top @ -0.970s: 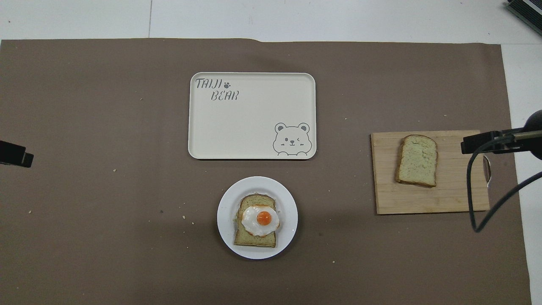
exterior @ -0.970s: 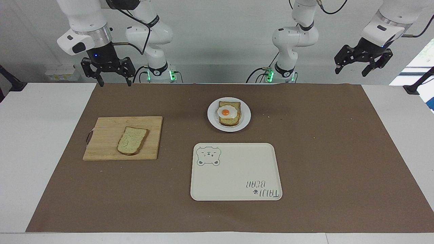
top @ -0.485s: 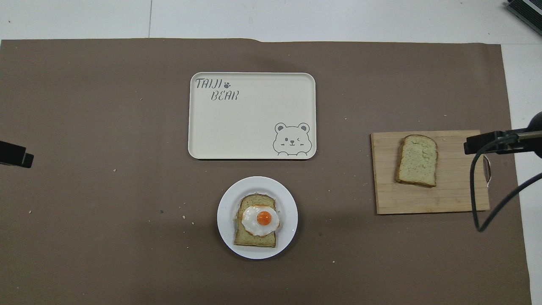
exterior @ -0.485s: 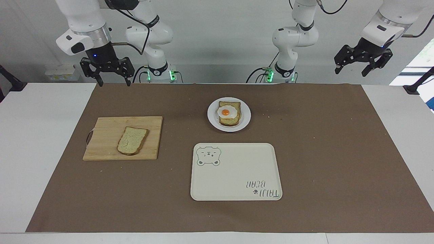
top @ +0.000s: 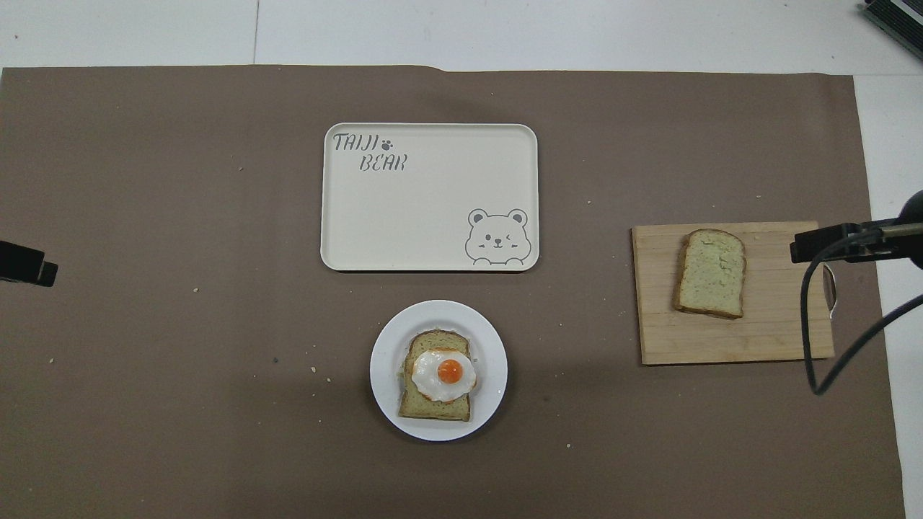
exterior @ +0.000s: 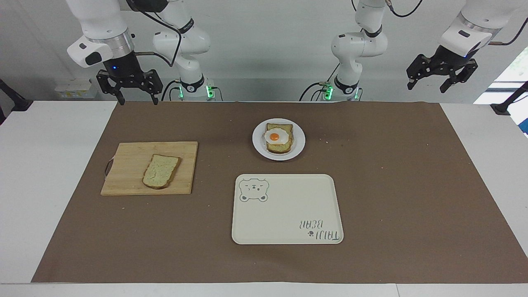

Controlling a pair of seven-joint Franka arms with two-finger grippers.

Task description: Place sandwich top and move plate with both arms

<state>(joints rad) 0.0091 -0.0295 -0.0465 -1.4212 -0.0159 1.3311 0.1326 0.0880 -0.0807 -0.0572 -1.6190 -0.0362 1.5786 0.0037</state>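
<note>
Speckled sandwich top [exterior: 161,171] on wood board [exterior: 128,181]

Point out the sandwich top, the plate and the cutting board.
sandwich top [top: 711,274]: overhead view, middle of the plain slice's crumb.
plate [top: 384,360]: overhead view, bare white rim beside the egg-topped bread.
cutting board [top: 771,328]: overhead view, bare wood beside the slice.
</note>
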